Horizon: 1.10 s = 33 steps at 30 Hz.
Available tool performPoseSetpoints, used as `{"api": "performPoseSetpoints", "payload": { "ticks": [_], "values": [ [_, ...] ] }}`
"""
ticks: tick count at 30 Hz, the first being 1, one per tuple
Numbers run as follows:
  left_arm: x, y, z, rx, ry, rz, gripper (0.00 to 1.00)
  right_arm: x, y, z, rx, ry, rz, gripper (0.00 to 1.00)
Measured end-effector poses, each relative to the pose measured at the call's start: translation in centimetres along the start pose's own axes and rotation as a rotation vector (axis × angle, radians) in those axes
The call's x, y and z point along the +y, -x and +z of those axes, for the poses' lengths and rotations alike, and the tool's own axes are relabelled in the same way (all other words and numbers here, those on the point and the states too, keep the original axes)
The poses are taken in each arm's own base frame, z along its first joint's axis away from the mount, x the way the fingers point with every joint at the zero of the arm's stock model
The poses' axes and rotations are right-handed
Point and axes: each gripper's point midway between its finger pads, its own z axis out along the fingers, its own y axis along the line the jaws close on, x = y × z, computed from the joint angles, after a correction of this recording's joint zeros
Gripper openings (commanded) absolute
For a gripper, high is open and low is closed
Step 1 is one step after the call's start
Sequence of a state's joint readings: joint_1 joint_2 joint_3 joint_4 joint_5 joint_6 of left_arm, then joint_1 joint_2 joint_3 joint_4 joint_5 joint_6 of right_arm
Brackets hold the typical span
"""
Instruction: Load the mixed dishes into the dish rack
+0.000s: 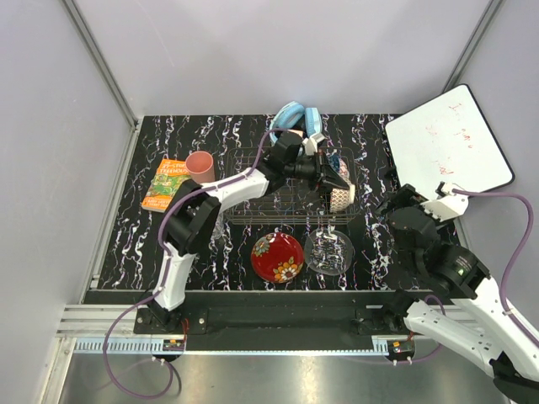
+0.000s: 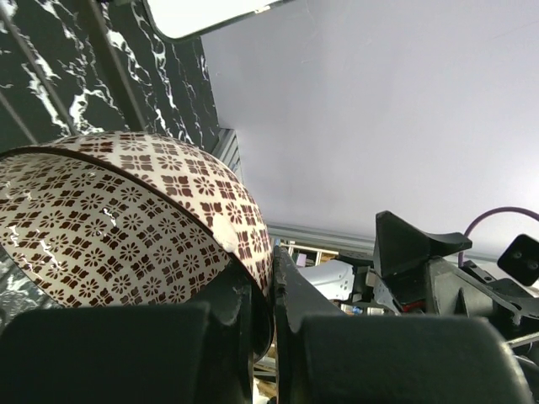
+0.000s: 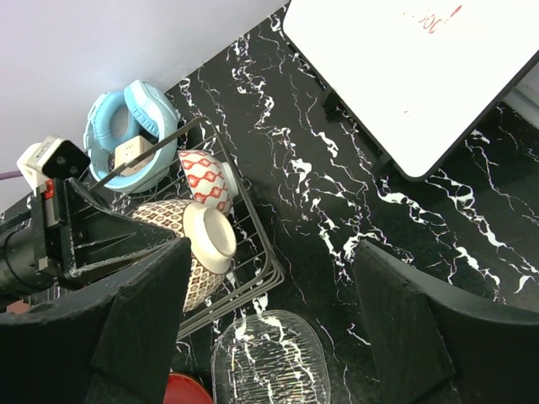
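Note:
My left gripper [image 1: 328,181] [image 2: 271,278] is shut on the rim of the cream bowl with a brown pattern [image 1: 340,198] [image 2: 109,227], held on edge over the right end of the wire dish rack [image 1: 278,202] [image 3: 253,252]. A second patterned bowl [image 1: 333,162] [image 3: 206,178] stands in the rack behind it. The pink cup [image 1: 200,165] stands left of the rack. The red floral plate [image 1: 277,257] and the clear glass plate [image 1: 328,251] [image 3: 269,370] lie in front of the rack. My right gripper [image 1: 397,210] [image 3: 282,337] is open and empty, right of the glass plate. I cannot make out the glass tumbler.
A pair of light blue headphones [image 1: 295,118] [image 3: 130,135] with a yellow cube sits behind the rack. The orange-green booklet [image 1: 164,183] lies at the left. The white board [image 1: 446,139] [image 3: 421,76] leans at the back right. Grey walls close in the table.

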<state>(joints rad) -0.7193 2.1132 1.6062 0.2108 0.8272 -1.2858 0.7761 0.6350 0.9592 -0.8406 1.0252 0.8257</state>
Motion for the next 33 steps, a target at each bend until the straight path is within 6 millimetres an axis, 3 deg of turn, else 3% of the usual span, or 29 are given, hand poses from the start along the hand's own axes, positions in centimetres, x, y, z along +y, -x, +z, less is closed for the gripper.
{"api": "performPoseSetpoints", "payload": {
  "ticks": [7, 12, 15, 16, 19, 21, 27, 33],
  "values": [
    [2.7, 1.1, 0.3, -0.011, 0.019, -0.031, 0.0, 0.6, -0.9, 0.3, 0.027, 0.007, -0.018, 0.85],
    [5.1, 0.7, 1.3, 0.011, 0.05, -0.066, 0.03, 0.5, -1.3, 0.3, 0.035, 0.01, -0.024, 0.85],
    [5.7, 0.5, 1.6, 0.013, 0.057, -0.06, 0.21, 0.6, -1.5, 0.3, 0.042, 0.014, -0.024, 0.86],
    [5.7, 0.5, 1.6, 0.013, 0.058, -0.053, 0.36, 0.6, -1.5, 0.3, 0.044, 0.016, -0.024, 0.86],
    [5.8, 0.2, 1.8, 0.021, 0.06, -0.033, 0.51, 0.7, -1.6, 0.3, 0.049, 0.019, -0.024, 0.86],
    [5.8, -0.1, 2.1, 0.023, 0.065, -0.017, 0.75, 0.7, -1.7, 0.3, 0.05, 0.02, -0.025, 0.86],
    [5.7, -1.6, 2.7, 0.054, 0.073, 0.023, 0.98, 0.7, -2.1, 0.4, 0.059, 0.022, -0.031, 0.86],
    [4.3, -2.1, 2.0, 0.061, 0.077, 0.107, 0.99, 0.9, -2.4, 0.4, 0.073, 0.03, -0.034, 0.86]
  ]
}}
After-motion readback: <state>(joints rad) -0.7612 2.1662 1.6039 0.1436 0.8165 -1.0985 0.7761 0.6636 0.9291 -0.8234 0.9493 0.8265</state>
